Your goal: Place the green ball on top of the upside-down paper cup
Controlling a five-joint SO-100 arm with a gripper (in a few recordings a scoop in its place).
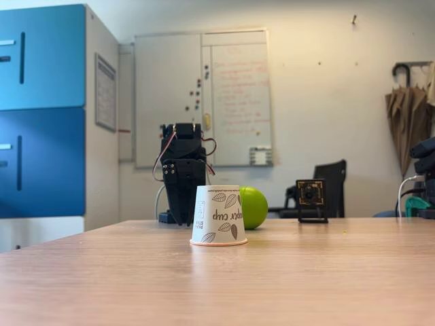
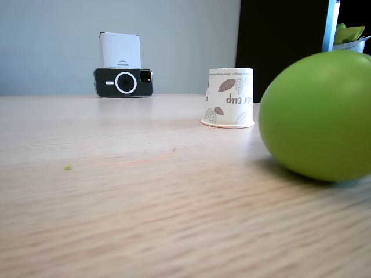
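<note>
In a fixed view the paper cup stands nearest, upside down on the wooden tabletop, rim down, its top bare. Just behind it and to the right, the green ball rests on the tabletop, partly hidden by the cup. Farther back and to the left, the black hand points downward, holding and touching nothing; its fingers are closed. A small black camera stands at the far edge.

In another fixed view the ball looms nearest, with the cup beyond and a phone farthest back.
</note>
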